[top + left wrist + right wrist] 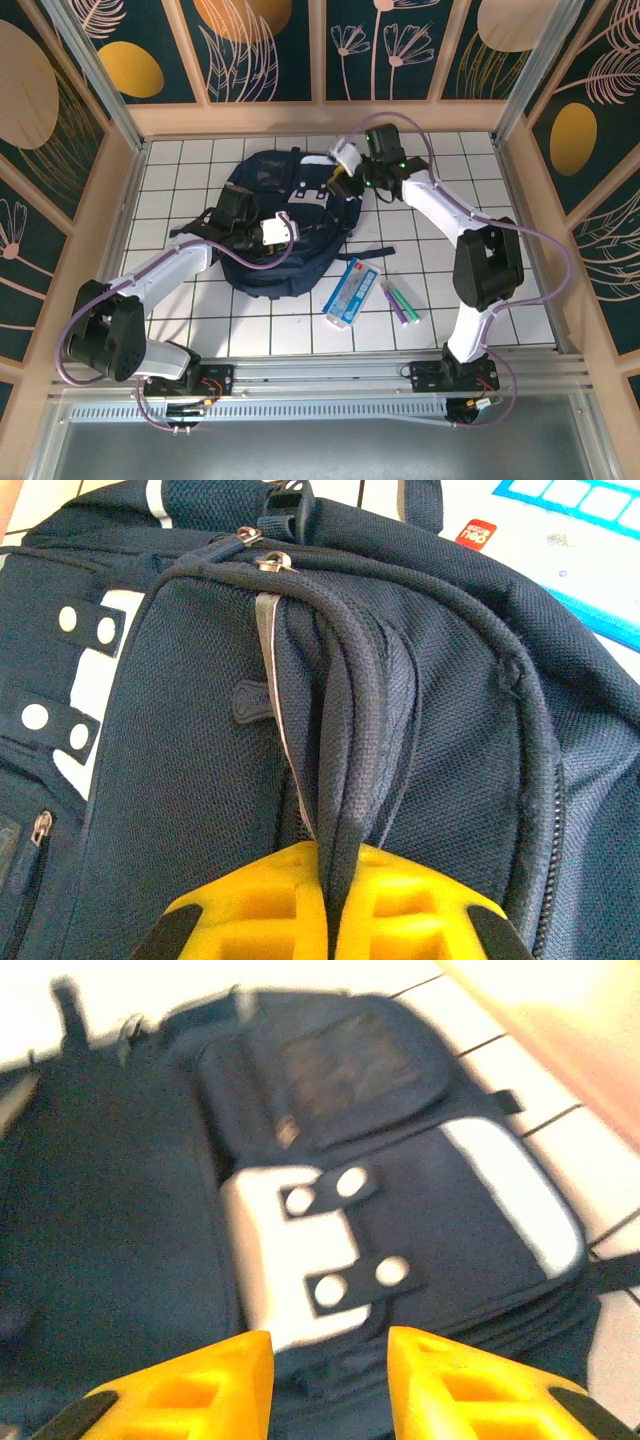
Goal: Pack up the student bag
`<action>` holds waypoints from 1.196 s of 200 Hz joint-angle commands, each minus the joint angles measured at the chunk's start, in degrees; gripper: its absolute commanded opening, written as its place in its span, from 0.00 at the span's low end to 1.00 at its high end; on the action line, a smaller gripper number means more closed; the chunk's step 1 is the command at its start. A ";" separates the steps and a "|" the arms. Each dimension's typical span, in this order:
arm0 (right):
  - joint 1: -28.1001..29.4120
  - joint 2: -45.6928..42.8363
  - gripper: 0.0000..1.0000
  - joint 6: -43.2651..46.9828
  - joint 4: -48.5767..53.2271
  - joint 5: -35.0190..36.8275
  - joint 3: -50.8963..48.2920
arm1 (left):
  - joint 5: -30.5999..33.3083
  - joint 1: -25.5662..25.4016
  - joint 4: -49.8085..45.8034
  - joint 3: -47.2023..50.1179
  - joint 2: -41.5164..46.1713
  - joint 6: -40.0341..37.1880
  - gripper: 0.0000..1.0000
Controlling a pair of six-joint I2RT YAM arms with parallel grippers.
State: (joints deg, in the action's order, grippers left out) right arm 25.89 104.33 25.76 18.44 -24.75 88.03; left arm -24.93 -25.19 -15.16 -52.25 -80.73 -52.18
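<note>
Left gripper (328, 905) pinches a fold of the student bag (258, 175); right gripper (330, 1360) hangs open above it. Its long axis runs near-to-far.

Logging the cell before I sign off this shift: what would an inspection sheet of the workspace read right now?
Surface: white tiled tabletop with dark grid lines, no spills seen.
Job's things: large navy-blue fabric backpack lying mid-table, grey flap facing up.
Clutter: flat light-blue and white packet and purple and green pens on the tiles right of the backpack.
Grippers: left claw shut on a ridge of backpack fabric; right claw open above the grey flap, in a blurred view.
Cables: purple cables looping along both arms.
Surroundings: wood-framed dark floral wall panels; metal rail at the near edge.
</note>
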 commanded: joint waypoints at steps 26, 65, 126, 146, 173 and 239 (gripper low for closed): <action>3.85 -4.81 0.51 -45.72 8.19 15.38 1.34 | -6.44 0.23 3.32 -0.06 3.17 0.25 0.00; 0.88 -2.20 0.50 -50.58 11.18 4.17 -2.68 | -8.02 0.23 3.82 0.40 4.05 -1.65 0.00; 8.63 5.23 0.50 -40.54 24.31 18.23 7.90 | -9.29 0.23 4.44 0.87 4.05 -1.61 0.00; 10.25 7.43 0.42 -39.87 26.56 22.28 9.94 | -9.04 0.22 4.44 1.18 4.21 -1.80 0.00; 12.04 10.05 0.40 -39.23 28.56 30.21 11.32 | -8.93 0.23 4.77 1.45 4.31 -1.40 0.00; 14.06 11.35 0.35 -41.32 30.04 41.42 11.08 | -8.42 0.23 5.40 1.56 4.04 -0.49 0.00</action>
State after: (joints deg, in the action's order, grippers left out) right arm 39.79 114.41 -14.28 44.05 7.68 98.10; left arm -28.16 -25.06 -13.43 -50.22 -78.67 -52.36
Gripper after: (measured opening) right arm 0.352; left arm 0.048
